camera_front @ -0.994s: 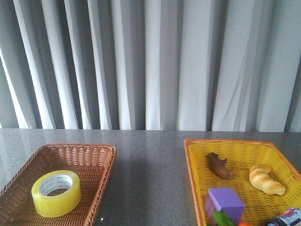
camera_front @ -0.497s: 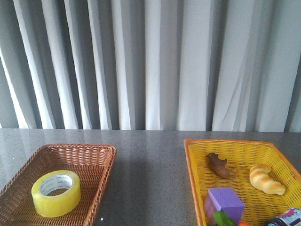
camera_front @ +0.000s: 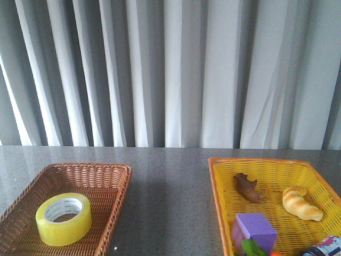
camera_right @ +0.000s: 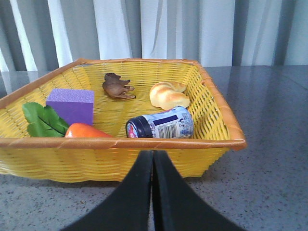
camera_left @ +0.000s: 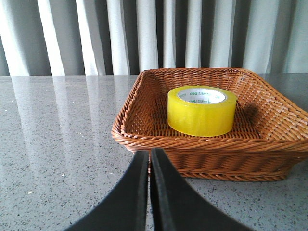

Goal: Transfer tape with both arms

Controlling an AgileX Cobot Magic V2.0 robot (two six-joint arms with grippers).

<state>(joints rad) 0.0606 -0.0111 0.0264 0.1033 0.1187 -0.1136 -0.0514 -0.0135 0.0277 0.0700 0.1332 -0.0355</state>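
A dark grey speckled table [camera_front: 170,181] with a glossy, reflective top runs across the front view, ending at a wall of pale grey curtains behind it. Two baskets rest directly on it, well apart, with a bare strip of tabletop between them. On the robot's left sits a brown wicker basket [camera_front: 114,205], rectangular with a braided rim; the left wrist view shows its near wall [camera_left: 216,156] standing flat on the stone-like surface. On the right sits a yellow woven basket [camera_front: 221,213] with an orange rim, also flat on the table [camera_right: 269,192].
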